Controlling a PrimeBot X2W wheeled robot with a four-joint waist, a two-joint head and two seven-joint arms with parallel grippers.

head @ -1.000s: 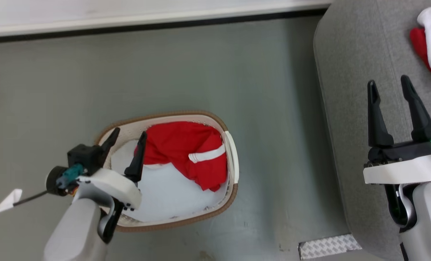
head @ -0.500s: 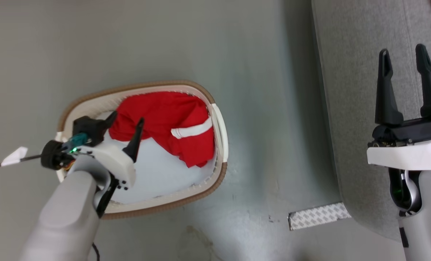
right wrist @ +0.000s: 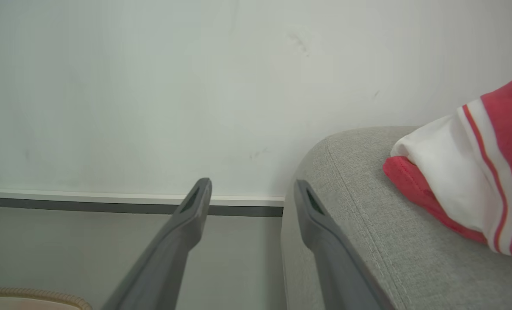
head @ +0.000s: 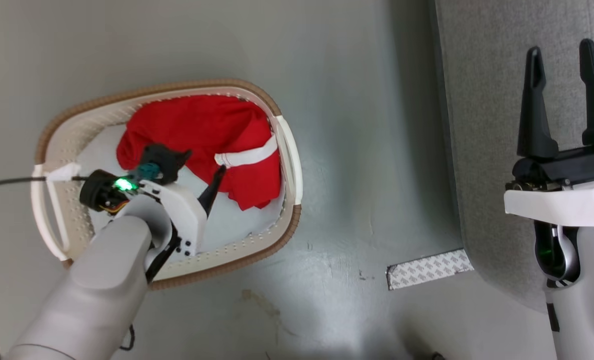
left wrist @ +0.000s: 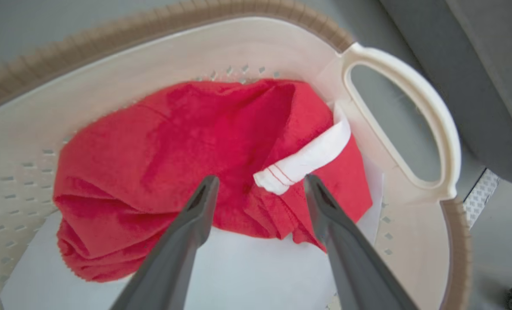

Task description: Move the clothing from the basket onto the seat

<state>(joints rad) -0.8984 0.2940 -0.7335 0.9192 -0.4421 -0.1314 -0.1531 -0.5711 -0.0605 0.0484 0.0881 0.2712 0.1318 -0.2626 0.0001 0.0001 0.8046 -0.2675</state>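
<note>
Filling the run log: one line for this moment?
left claw: open, above clothing in basket | right claw: open, empty, by seat

Looks like a home-style room, living room or laundry corner. Head view: big light grey fabric-upholstered seat (head: 482, 125) at 3 o'clock, oval cream plastic laundry basket (head: 82, 135) with a brown rim at 9, both on a smooth grey-green floor (head: 352, 100). There's a plain pale wall (right wrist: 152, 86) with a dark skirting strip (right wrist: 88, 202), and a patterned tape patch (head: 429, 269) stuck down at 5.

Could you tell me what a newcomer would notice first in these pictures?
The bright red garment with a white stripe, bunched in the cream laundry basket, draws the eye, the left tool open over it. Another red-and-white garment lies on the grey seat.
</note>
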